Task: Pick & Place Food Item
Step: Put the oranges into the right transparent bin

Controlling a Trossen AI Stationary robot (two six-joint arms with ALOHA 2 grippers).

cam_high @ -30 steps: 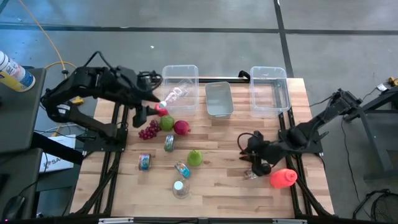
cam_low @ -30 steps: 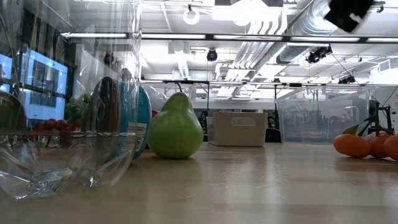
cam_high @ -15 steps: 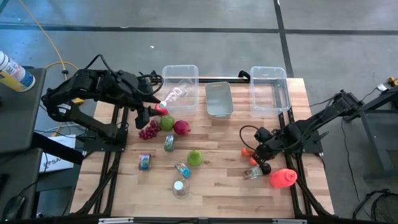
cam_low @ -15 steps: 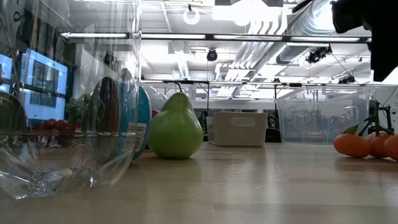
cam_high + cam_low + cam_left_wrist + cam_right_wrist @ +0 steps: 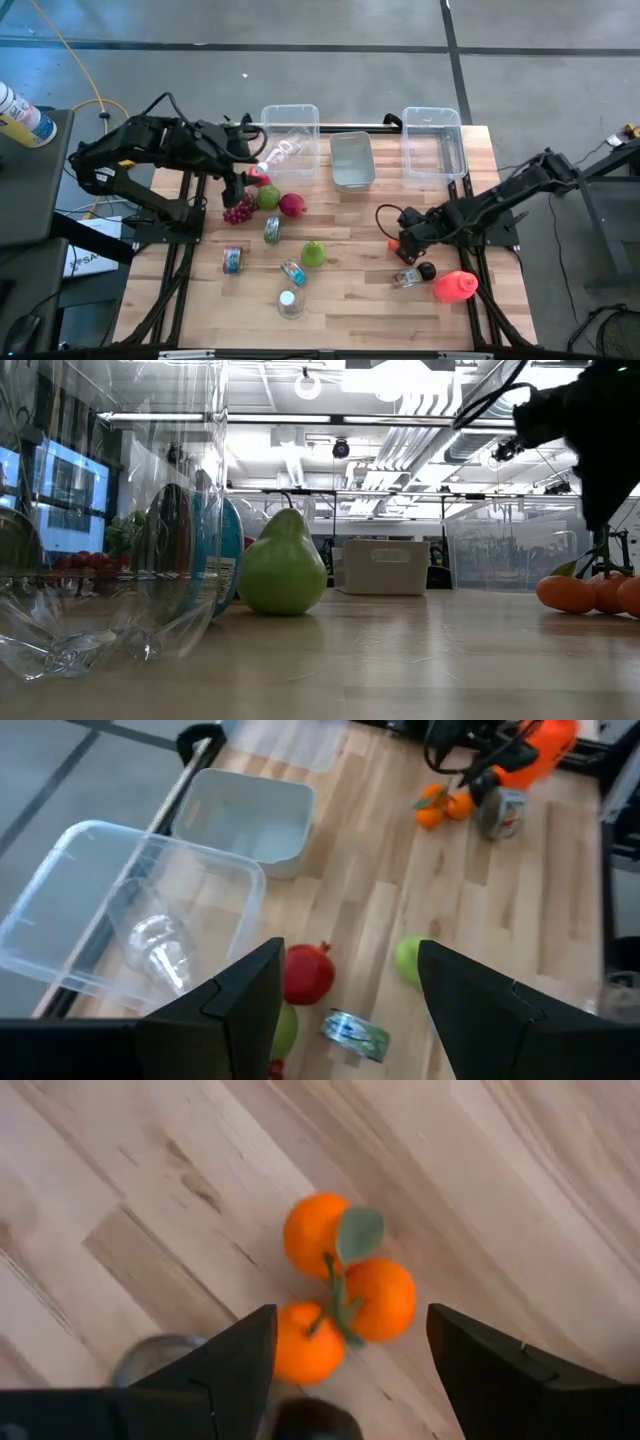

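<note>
1. Nearest the front edge of the worktop (image 5: pixel 350 300) lie a clear plastic bottle (image 5: pixel 290 303), a small can (image 5: pixel 232 260) and another small tin (image 5: pixel 293 272), with an orange-red squeeze bottle (image 5: pixel 455 287) and a small jar (image 5: pixel 407 280) toward the right front.
2. The right hand (image 5: pixel 403 240) hovers just above a cluster of three oranges (image 5: pixel 340 1300) joined by a green leaf and stem; its fingers (image 5: pixel 500 1370) stand spread, released, on either side of the fruit and touch none of it. The oranges rest on the bare wood, right of centre, just beside the jar.
3. A green pear (image 5: pixel 314 253) stands upright near the middle, well apart from the oranges; a third can (image 5: pixel 272 231) lies just behind it to the left.
4. Farther back on the left sit purple grapes (image 5: pixel 238 211), a green apple (image 5: pixel 268 198) and a red pomegranate (image 5: pixel 292 205), close together.
5. The left hand (image 5: pixel 238 180) hangs above that group by the near wall of the left clear bin (image 5: pixel 290 112); its fingers (image 5: pixel 240 1005) are apart and grasp nothing.
6. At the back edge stand the left clear bin with a crumpled clear bottle (image 5: pixel 160 945) inside, a small grey tub (image 5: pixel 352 160), and a right clear bin (image 5: pixel 433 145).
</note>
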